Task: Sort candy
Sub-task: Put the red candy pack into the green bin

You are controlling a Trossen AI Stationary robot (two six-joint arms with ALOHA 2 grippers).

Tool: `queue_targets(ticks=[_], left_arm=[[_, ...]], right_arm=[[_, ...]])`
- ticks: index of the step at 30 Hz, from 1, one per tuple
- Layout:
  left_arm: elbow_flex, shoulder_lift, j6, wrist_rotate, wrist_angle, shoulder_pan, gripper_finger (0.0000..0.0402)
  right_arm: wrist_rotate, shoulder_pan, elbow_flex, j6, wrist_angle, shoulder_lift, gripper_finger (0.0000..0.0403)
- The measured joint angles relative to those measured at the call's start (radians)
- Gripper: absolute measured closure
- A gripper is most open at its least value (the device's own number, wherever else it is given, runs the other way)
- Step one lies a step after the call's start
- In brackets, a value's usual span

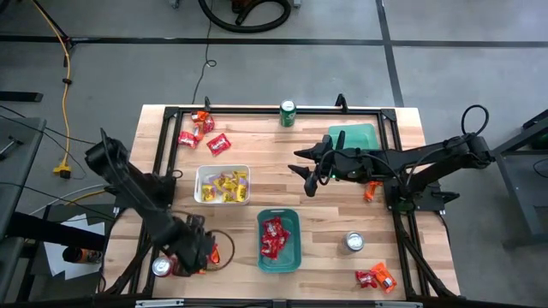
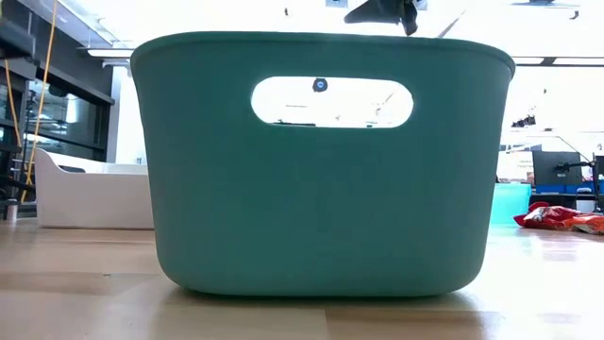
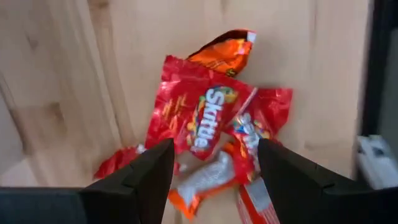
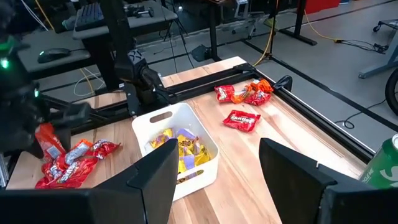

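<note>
A pile of candy packets lies at the table's near left corner: a red Skittles packet (image 3: 198,115), an orange one (image 3: 225,53) and more beneath them (image 1: 214,254). My left gripper (image 3: 214,163) (image 1: 195,250) points down over this pile, open, with its fingers to either side of the packets. My right gripper (image 1: 308,174) (image 4: 219,169) hangs open above the table's middle, right of centre, with nothing between its fingers. Yellow candy fills a white tray (image 1: 202,190) (image 4: 163,116). Red candy lies in a green tray (image 1: 294,257) (image 2: 321,189).
More candy (image 1: 371,191) lies loose at the far left (image 1: 199,133) (image 4: 244,93), at the near right (image 1: 377,278) and beside the right arm. A green can (image 1: 288,113) stands at the far edge. A red can stands at the near left (image 1: 161,267) and a silver one at the near right (image 1: 354,242).
</note>
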Motion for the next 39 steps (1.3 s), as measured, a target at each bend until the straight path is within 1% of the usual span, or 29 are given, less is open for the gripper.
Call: queue_targets(ticks=[3,7,9,14,19,22,24,25,27,29,30,31,35,37,39], left_arm=[[-0.001,0.063,0.041,-0.038,-0.001,-0.009,0.0184],[-0.001,0.133,0.066,-0.047,0.0,0.018,0.0184],[-0.001,0.159,0.067,-0.035,0.0,0.032,0.0184],[-0.001,0.205,0.097,0.039,0.024,0.05,0.0184],[-0.001,0.239,0.127,0.044,0.098,0.05,0.0186],[0.0,0.249,0.156,0.044,0.106,0.053,0.0201],[0.0,0.249,0.155,0.045,0.105,0.057,0.0224],[0.0,0.246,0.154,0.045,0.103,0.061,0.0243],[0.0,0.231,0.154,0.044,0.094,0.065,0.029],[0.0,0.2,0.154,0.044,0.088,0.072,0.035],[0.0,0.179,0.153,0.045,0.08,0.077,0.0373],[-0.001,0.152,0.15,0.044,0.067,0.083,0.0385],[-0.001,-0.002,0.153,0.033,-0.019,0.118,0.0379],[-0.001,-0.098,0.153,-0.002,-0.055,0.146,0.0385],[-0.001,-0.195,0.153,-0.058,-0.062,0.184,0.0394]], right_arm=[[0.0,0.0,0.0,0.0,0.0,0.0,0.0182],[0.0,0.0,0.0,0.002,0.0,0.0,0.0182],[-0.007,0.0,0.0,0.003,0.0,0.0,0.0182],[-0.022,0.0,0.0,0.003,0.0,0.0,0.0182],[-0.023,0.0,0.0,0.003,0.0,0.0,0.0182],[-0.023,0.0,0.0,0.003,-0.003,0.0,0.0182],[-0.023,0.0,0.0,0.003,-0.003,0.0,0.0182],[-0.023,0.0,0.0,0.003,-0.003,0.0,0.0182],[-0.023,0.0,0.0,0.003,-0.008,0.0,0.0182],[-0.023,0.0,0.0,0.003,-0.01,0.0,0.0182],[-0.022,0.0,0.0,0.003,-0.011,0.0,0.0182],[-0.023,0.0,0.0,0.003,-0.011,0.0,0.0182],[-0.023,0.0,0.0,0.003,-0.011,0.0,0.0182],[-0.022,0.0,0.0,0.003,-0.011,0.0,0.0182],[-0.022,0.0,0.0,0.003,-0.011,0.0,0.0182]])
